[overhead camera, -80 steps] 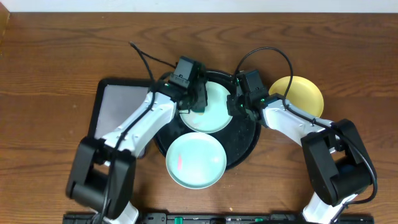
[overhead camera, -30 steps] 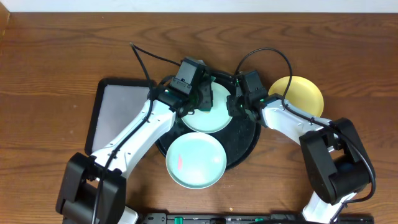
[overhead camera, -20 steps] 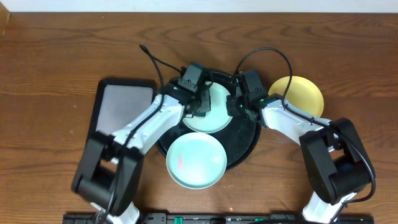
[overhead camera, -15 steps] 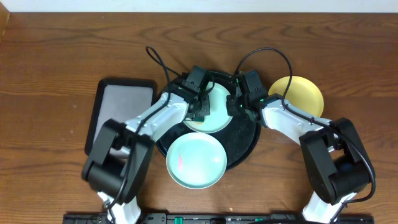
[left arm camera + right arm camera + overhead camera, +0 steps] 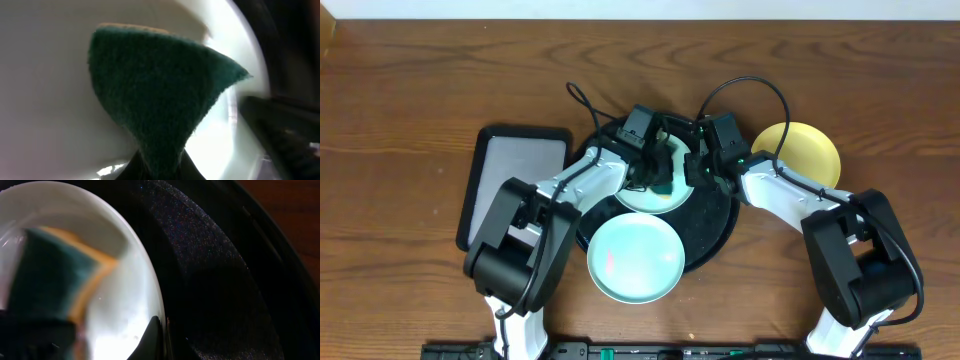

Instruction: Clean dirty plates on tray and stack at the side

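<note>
The round black tray (image 5: 715, 225) holds a mint plate (image 5: 642, 196) at its back. My left gripper (image 5: 658, 174) is shut on a green sponge (image 5: 663, 180) and presses it on this plate. The left wrist view shows the sponge (image 5: 155, 95) flat on the pale plate (image 5: 50, 75). My right gripper (image 5: 697, 170) is shut on this plate's right rim, as the right wrist view (image 5: 160, 335) shows, with plate (image 5: 125, 295), sponge (image 5: 50, 280) and tray (image 5: 215, 280) in sight. A second mint plate (image 5: 635, 257) with a reddish smear (image 5: 611, 262) overhangs the tray's front left. The yellow plate (image 5: 805, 150) lies on the table right of the tray.
A smaller rectangular black tray (image 5: 515, 180) lies left of the round tray, with the left arm crossing its right corner. Cables loop behind both wrists. The wooden table (image 5: 420, 80) extends all around.
My left gripper has slid the sponge to the right across the back mint plate. The right gripper has stayed on the plate's rim. The plates have not shifted.
</note>
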Controlling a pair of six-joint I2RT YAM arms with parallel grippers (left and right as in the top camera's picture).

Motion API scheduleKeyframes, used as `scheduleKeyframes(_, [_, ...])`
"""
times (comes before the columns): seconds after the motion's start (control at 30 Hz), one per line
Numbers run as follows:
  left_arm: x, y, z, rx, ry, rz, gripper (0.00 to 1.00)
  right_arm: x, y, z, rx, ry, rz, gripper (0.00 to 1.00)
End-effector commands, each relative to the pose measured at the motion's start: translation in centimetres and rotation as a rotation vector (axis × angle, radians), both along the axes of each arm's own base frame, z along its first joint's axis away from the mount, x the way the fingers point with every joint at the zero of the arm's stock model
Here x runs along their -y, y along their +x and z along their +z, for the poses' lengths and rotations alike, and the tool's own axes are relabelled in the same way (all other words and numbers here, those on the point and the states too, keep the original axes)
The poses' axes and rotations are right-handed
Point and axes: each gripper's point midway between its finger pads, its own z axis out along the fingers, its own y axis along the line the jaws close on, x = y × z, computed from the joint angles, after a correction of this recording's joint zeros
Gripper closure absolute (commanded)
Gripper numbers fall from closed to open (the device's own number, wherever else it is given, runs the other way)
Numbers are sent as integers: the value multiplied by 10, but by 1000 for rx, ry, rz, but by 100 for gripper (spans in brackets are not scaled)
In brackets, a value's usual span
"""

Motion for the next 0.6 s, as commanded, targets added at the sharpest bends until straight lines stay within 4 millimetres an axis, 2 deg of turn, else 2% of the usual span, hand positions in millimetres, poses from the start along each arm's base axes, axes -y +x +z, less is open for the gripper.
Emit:
scheduleKeyframes(0.0, [20, -17, -4, -77, -93, -59, 92, -2, -5, -6, -15, -9, 14, 99])
scheduleKeyframes(0.13, [15, -10, 12, -36, -101, -51, 92, -2, -5, -6, -15, -9, 13, 99])
scheduleKeyframes(0.3, [8, 1, 57, 75, -128, -60, 92, -2, -5, -6, -15, -9, 13, 99])
scheduleKeyframes(0.47, [-23, 11, 100, 192, -55, 16, 92, -2, -5, -6, -15, -9, 13, 98])
scheduleKeyframes(0.57, [-50, 10, 116, 234, 28, 52, 92, -2, -5, -6, -16, -9, 13, 97])
